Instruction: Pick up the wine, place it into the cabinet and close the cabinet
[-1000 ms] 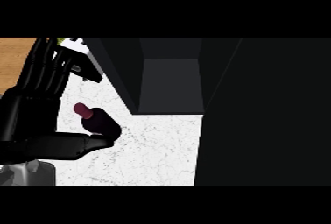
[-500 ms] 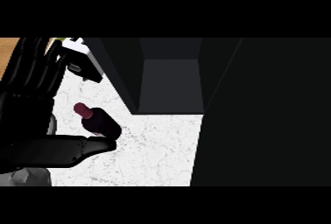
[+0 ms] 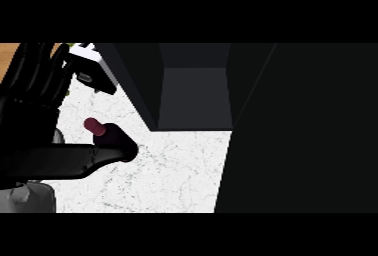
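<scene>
Just beside left hand point(image 3: 44, 100), wine point(image 3: 111, 140).

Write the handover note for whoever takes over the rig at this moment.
Left hand: at the view's left edge, fingers up, open, holding nothing.
Right hand: not in view.
Wine: dark bottle with a red cap, standing on the white counter, left of the cabinet; a dark hand part overlaps its base, grasp unclear.
Cabinet: open, nothing visible inside.
Done: nothing yet.
Left: lift wine, place inside, close cabinet.
</scene>
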### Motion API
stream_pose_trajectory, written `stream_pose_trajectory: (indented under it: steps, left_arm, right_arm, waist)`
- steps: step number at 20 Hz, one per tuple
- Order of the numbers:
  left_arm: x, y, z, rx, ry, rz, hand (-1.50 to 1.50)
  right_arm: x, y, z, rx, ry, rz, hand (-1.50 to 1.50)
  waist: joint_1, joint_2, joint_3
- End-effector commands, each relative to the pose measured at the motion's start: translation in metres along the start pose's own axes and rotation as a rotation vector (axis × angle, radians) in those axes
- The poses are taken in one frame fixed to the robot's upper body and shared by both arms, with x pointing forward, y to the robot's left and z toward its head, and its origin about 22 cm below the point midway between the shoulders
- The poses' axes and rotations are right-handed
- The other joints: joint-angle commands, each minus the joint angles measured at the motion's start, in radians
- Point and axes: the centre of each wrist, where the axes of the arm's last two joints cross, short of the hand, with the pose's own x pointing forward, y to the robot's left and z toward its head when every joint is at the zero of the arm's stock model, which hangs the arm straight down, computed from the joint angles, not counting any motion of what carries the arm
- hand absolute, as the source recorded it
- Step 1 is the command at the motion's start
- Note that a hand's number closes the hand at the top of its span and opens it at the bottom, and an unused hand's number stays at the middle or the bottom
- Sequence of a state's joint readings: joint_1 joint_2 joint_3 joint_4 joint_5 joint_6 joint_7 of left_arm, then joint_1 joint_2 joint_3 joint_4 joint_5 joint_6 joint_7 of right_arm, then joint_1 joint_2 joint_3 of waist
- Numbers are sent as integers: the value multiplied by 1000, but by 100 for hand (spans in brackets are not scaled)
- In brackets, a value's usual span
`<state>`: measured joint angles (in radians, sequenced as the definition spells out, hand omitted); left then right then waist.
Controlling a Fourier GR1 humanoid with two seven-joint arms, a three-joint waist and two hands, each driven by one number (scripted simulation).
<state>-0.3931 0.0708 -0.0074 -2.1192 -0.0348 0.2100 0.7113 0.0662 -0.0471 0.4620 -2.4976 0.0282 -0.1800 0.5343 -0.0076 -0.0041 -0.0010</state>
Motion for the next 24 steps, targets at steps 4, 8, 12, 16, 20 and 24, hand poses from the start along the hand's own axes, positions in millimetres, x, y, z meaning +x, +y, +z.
stream_pose_trajectory:
  steps: [4,8,12,16,20,24]
  left_arm:
    - [-26,10,-19,29,14,-4,-150]
    - [-30,10,-10,49,36,-26,-150]
    - [-52,27,-11,33,45,-7,-150]
    - [-67,29,-21,48,74,-34,-150]
    - [-84,44,-1,71,71,-48,-150]
    - [-108,45,-5,101,88,-54,-150]
  right_arm:
    - [29,-5,18,-38,-55,86,-150]
    - [40,1,23,-50,-72,84,-150]
    - [39,4,23,-51,-96,78,-150]
    - [43,1,26,-35,-78,86,-150]
    - [38,13,28,-31,-77,66,-150]
    - [40,9,27,-51,-69,57,-150]
  waist:
    - [-4,3,0]
    - [-5,0,0]
    - [-8,0,-1]
    - [-11,1,0]
    - [-5,-2,-1]
    - [-7,0,0]
